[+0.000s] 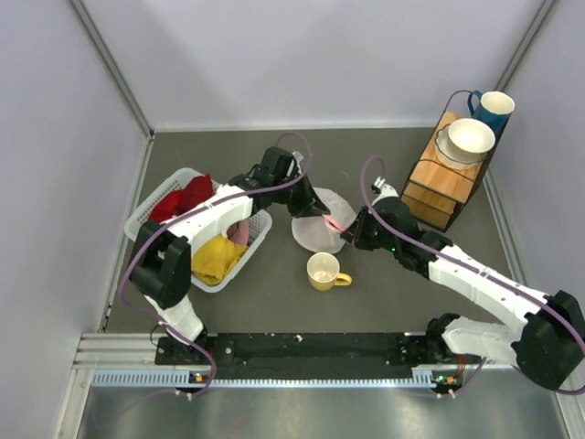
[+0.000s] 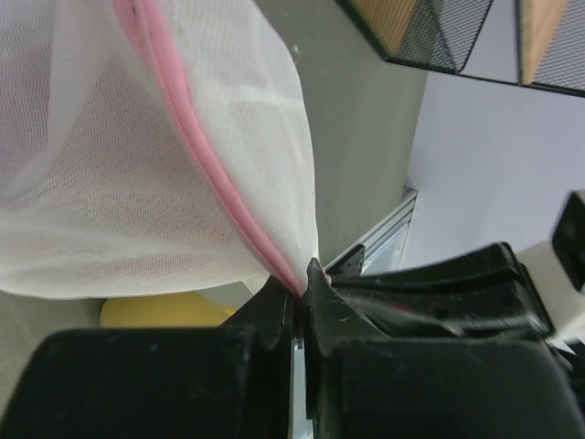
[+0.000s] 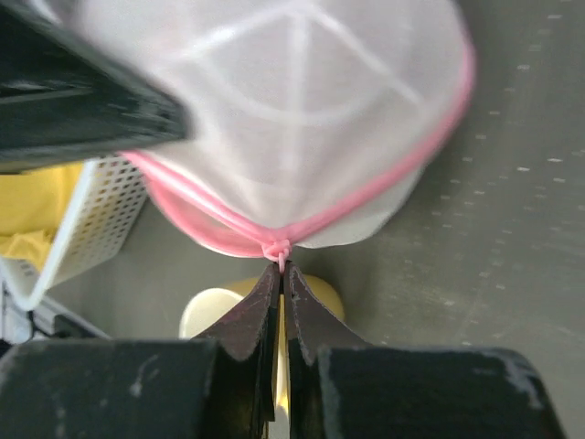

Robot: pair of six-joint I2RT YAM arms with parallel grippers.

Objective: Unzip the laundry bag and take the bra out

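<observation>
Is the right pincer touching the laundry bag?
Touching. The right wrist view shows the right pincer shut on the pink zipper trim of the laundry bag.

Left end effector [image 1: 309,211], right end effector [image 1: 348,235] at laundry bag [image 1: 318,230], mug [image 1: 324,271] near

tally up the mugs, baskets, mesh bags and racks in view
mugs: 2, the yellow mug and the blue mug
baskets: 1, the basket
mesh bags: 1, the laundry bag
racks: 1, the rack
total: 5
</observation>
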